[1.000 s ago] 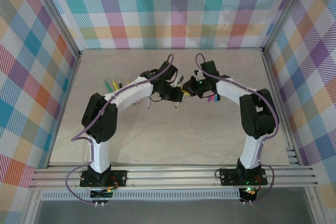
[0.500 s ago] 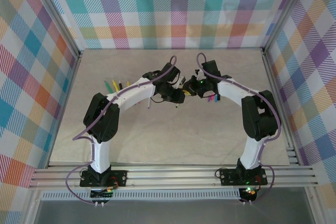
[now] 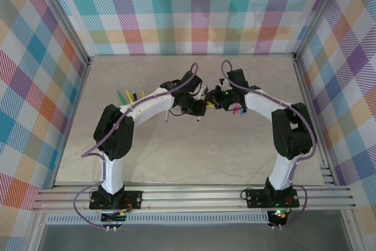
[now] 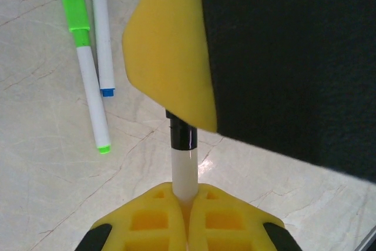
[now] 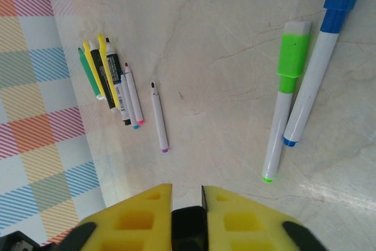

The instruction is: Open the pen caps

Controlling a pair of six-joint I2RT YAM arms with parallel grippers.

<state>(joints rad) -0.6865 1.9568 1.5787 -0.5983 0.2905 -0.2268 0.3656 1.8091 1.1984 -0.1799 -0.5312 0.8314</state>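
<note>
On the left side of the table (image 3: 176,151), a little bunch of pens (image 3: 126,95) is being shown lying side by side, well apart from the grippers. Near the middle, a white pen (image 4: 183,171) is being squeezed tight by the closed jaws of the left gripper (image 4: 187,204) and is being held above the table. Its black cap (image 4: 183,134) is being pointed at the right gripper (image 5: 187,195), and the far end is being hidden under that gripper's yellow pad (image 4: 170,57). The black cap is being seen between the right jaws, but it cannot be told if it is being pinched. Below, a green pen (image 4: 88,69) and a blue pen (image 4: 103,33) are being shown lying flat, just beside each other, with caps on.
</note>
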